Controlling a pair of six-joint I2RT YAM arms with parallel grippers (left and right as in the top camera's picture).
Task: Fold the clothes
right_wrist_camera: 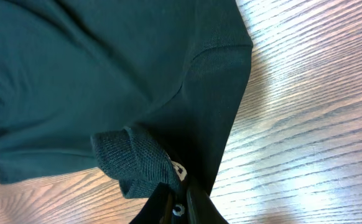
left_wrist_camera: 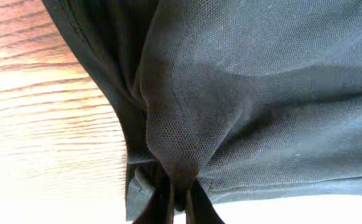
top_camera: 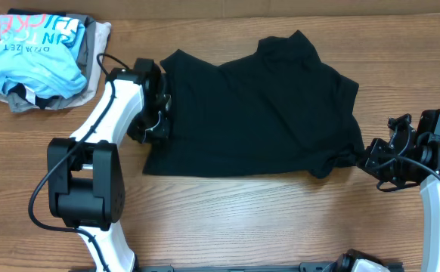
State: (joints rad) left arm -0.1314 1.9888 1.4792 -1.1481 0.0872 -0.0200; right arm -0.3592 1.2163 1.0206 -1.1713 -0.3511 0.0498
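Grasp step looks done. The shirt (top_camera: 258, 113) lies spread on the table (top_camera: 280, 219), nearer its far edge. Both claws are closed on cloth: left gripper (top_camera: 159, 113) on the left edge, right gripper (top_camera: 364, 157) on the right corner. Next move, likely: drag the left edge toward the near side.

- A black shirt (top_camera: 258, 113) is lying spread across the middle of the wooden table (top_camera: 280, 227), its surface creasing in soft folds.
- The left fingers (top_camera: 164, 106) are closed on the shirt's left edge, and the white left arm (top_camera: 103, 121) is curving in from the near side.
- The right fingers (top_camera: 368, 156) are pinching the shirt's near-right corner, where the fabric is bunching into a point.
- A light blue shirt (top_camera: 31, 64) with lettering is sitting on top of beige and grey garments (top_camera: 97, 38) at the table's far-left corner.
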